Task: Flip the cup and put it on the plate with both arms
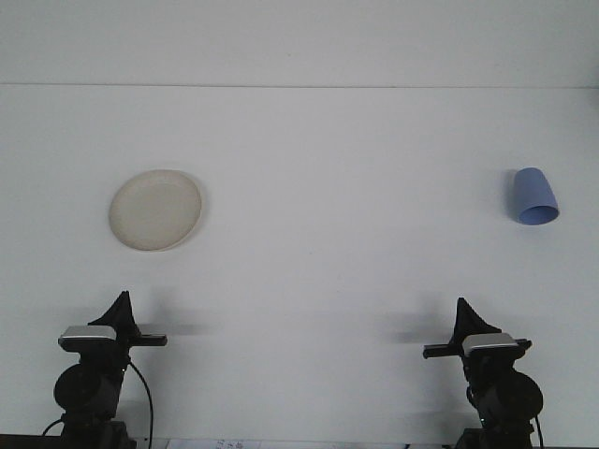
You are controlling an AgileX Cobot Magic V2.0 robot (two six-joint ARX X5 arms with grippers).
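Observation:
A cream round plate [155, 210] lies flat on the left half of the white table. Far off on the right is a blue cup [533, 195], its wide end toward me and its narrow end away. Whether it stands mouth-down or lies on its side is unclear. My left gripper [123, 301] sits low at the near edge, below the plate, shut and holding nothing. Low at the near right, my right gripper [462, 307] is also shut and empty. It is well short of the cup and to the left of it.
The white table [318, 253] runs to a pale back wall, meeting it at a line across the top. Each arm's black base and cables sit at the bottom corners.

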